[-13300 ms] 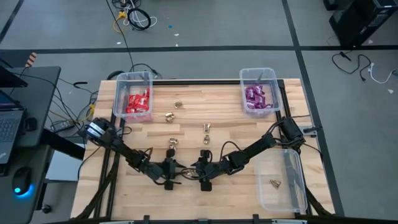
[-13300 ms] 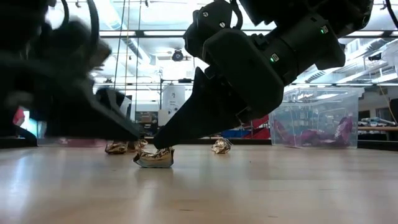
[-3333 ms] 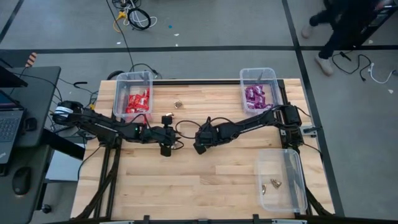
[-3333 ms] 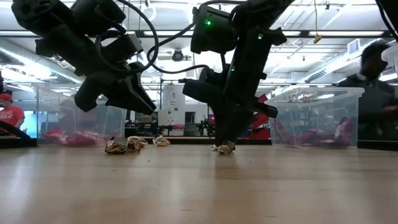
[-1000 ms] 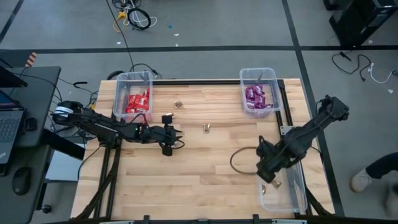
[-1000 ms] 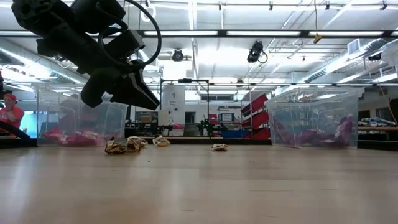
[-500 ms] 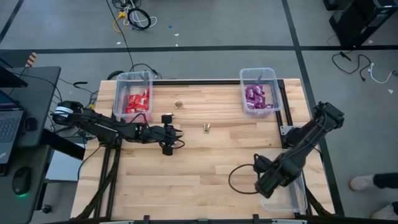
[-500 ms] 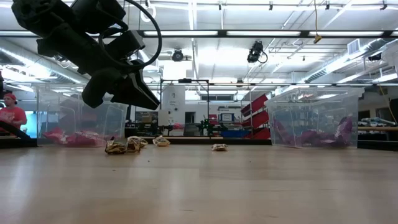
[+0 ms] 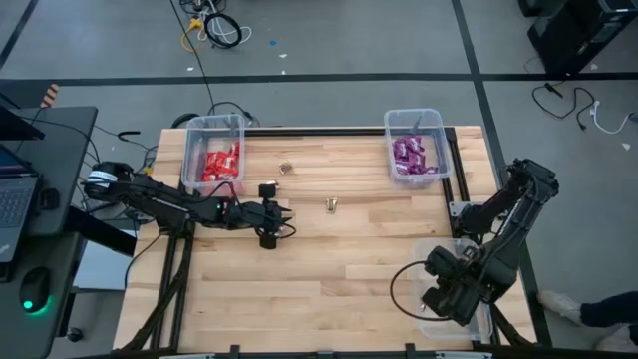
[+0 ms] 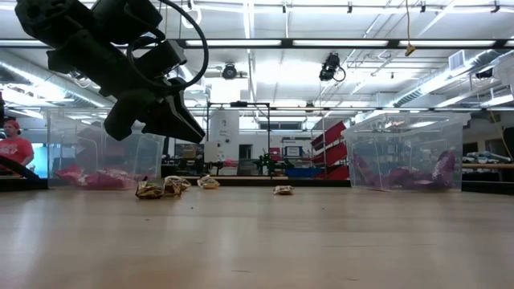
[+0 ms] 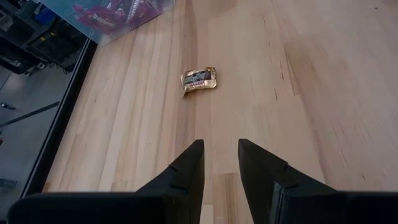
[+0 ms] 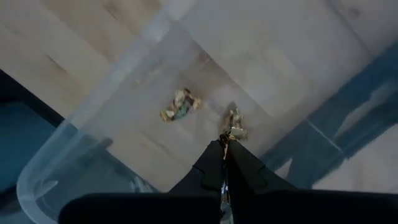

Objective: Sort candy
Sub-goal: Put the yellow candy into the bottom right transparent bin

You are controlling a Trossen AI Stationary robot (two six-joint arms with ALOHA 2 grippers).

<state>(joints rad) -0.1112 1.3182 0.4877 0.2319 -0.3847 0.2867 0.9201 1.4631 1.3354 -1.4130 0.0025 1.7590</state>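
Two gold pieces (image 12: 180,104) already lay in the clear bin (image 9: 469,251) at the desk's near right corner. Above it hung the right end effector (image 12: 225,152), pinched on a third gold piece (image 12: 234,132). We judged a late release could drag foil back out. Farther in, the left end effector (image 11: 220,163) hovered part-open and empty, a gold candy (image 11: 199,79) ahead; a shallow approach might nudge it away. Red packets (image 9: 220,163) and purple packets (image 9: 409,155) sat binned along the far edge.
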